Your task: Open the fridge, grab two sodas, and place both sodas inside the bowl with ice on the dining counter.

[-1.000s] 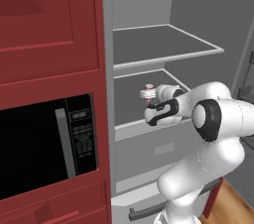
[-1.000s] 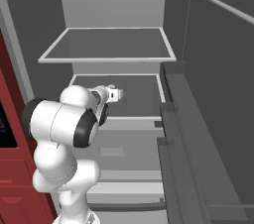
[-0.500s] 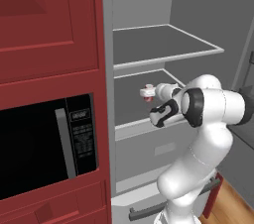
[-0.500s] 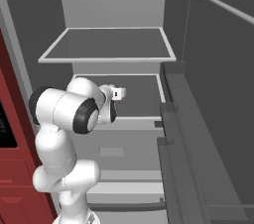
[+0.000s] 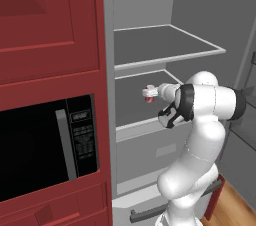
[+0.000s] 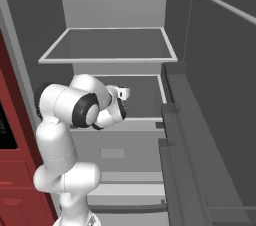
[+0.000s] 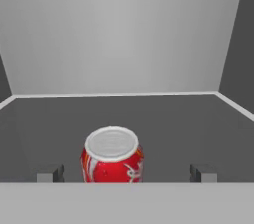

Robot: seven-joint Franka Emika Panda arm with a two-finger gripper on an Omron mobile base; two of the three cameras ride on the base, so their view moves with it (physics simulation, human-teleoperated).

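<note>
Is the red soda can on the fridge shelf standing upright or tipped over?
Upright: the red cylindrical soda can shows its round silver top facing up, on the grey shelf.

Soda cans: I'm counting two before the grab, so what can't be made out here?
- Second can: hand view has one soda can, base cut off by the bottom edge.
- Left base view: can is small, partly behind the gripper.
- Right base view: arm blocks that shelf.

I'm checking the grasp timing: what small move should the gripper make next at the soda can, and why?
Probably ease forward a little more, then close. In the hand view the red soda can stands upright on the fridge shelf between the open gripper's fingertips, with clear gaps on both sides, so nothing is gripped yet.
</note>
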